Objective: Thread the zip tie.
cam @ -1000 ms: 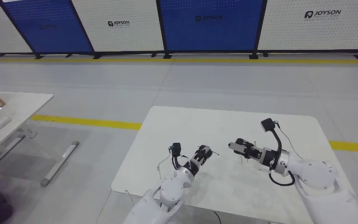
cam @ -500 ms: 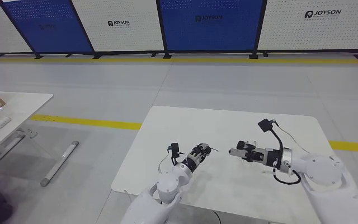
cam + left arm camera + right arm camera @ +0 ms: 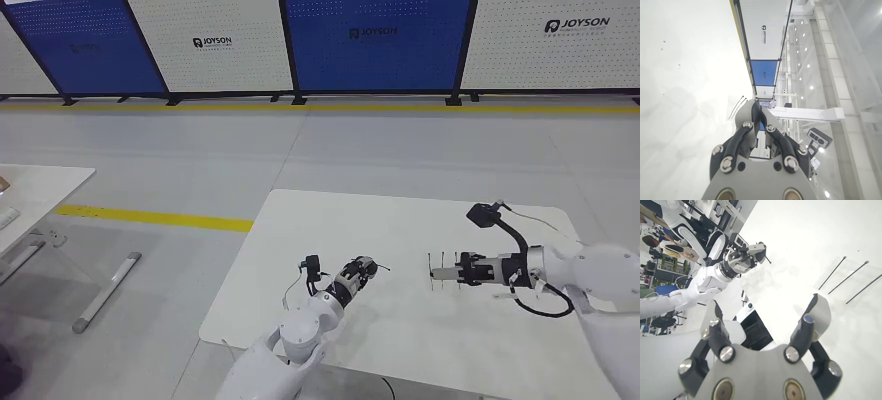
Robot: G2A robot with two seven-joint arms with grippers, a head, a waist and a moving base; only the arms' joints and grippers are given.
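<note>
My left gripper [image 3: 757, 106] is clenched on a tie [image 3: 768, 261]; my right gripper [image 3: 764, 299] hangs released beside spare ties [image 3: 848, 277]. Threading not begun, I judge; next calls for a precise grasp.

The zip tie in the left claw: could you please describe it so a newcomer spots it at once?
Over the white table, find the left claw. The held zip tie pokes from its shut tips; unlike the three loose zip ties lying flat near the right claw, it is off the surface.
</note>
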